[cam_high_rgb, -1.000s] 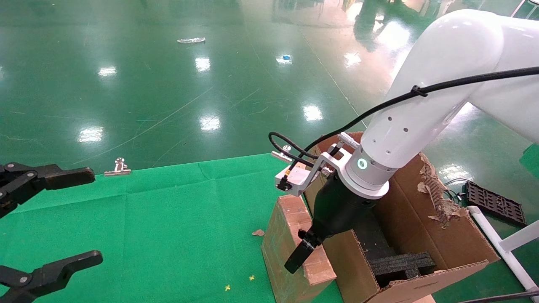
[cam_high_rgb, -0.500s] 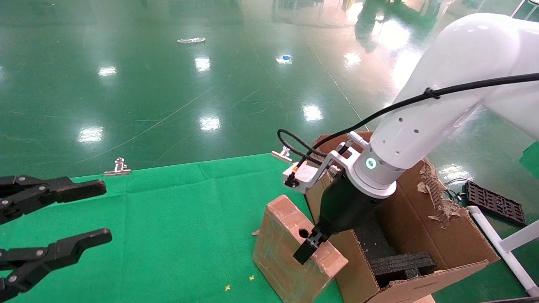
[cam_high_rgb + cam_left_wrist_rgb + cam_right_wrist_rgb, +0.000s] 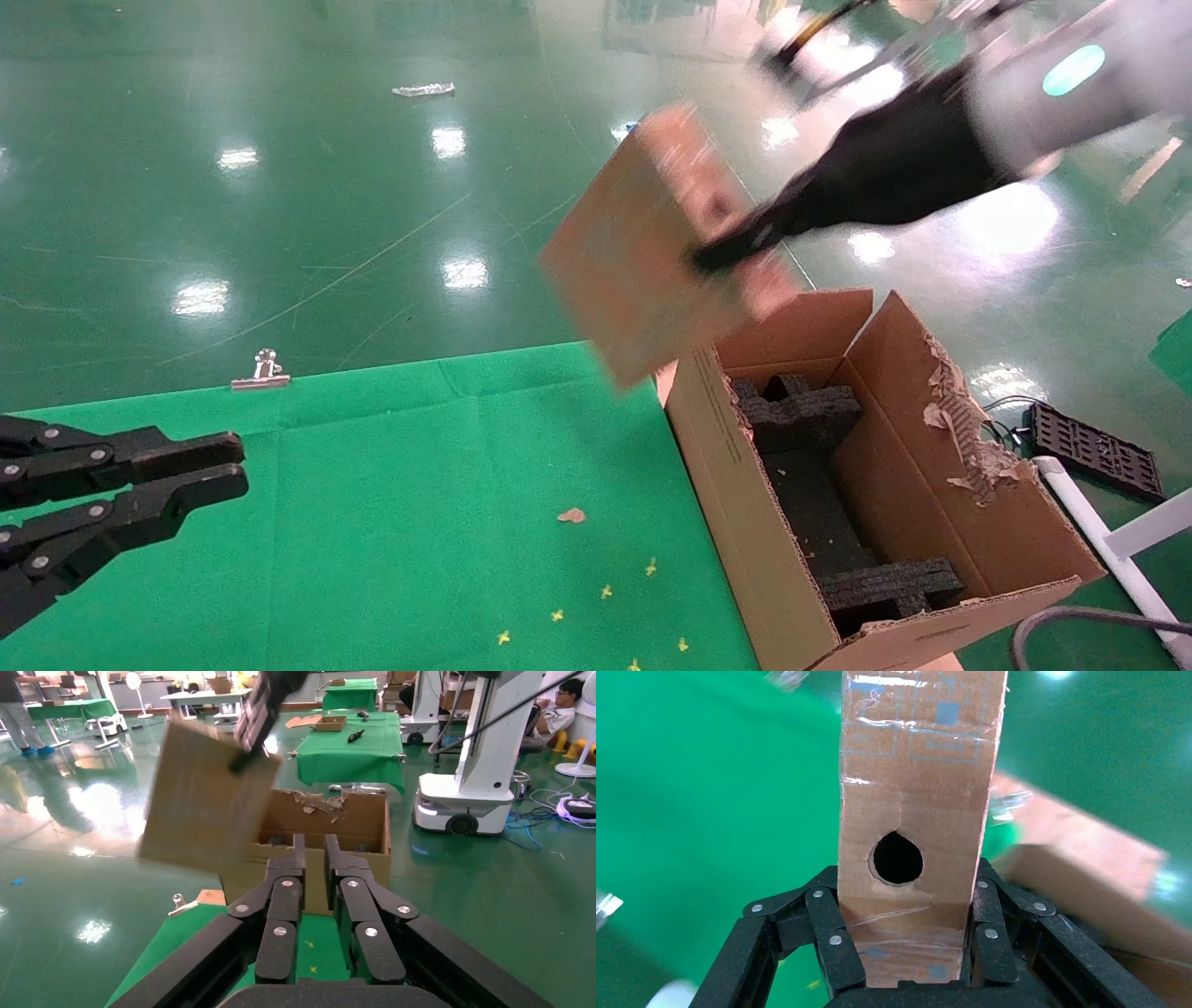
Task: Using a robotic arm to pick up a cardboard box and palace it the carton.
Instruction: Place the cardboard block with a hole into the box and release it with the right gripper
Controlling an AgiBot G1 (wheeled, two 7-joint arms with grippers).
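My right gripper point(image 3: 731, 244), on the robotic arm with its teal ring point(image 3: 1073, 69), is shut on the cardboard box point(image 3: 638, 256) and holds it tilted in the air above the carton's far left corner. In the right wrist view the fingers point(image 3: 831, 913) clamp both flat sides of the box point(image 3: 916, 776), with its round hole point(image 3: 897, 858) just beyond them. The carton point(image 3: 717, 447) stands open at the table's right edge, with black foam inserts point(image 3: 801, 415) inside and a torn right flap point(image 3: 959, 410). My left gripper point(image 3: 233, 469) hovers shut and empty at the left.
A green cloth point(image 3: 372, 485) covers the table, held by a metal clip point(image 3: 262, 370) at its far edge. A cardboard scrap point(image 3: 571, 514) and yellow bits lie near the carton. A black grate point(image 3: 1094, 449) and a white pipe point(image 3: 1099, 531) lie on the floor at right.
The right arm has lifted the cardboard box from the table beside the carton to high above the carton's far corner. The left gripper's fingers have closed together.
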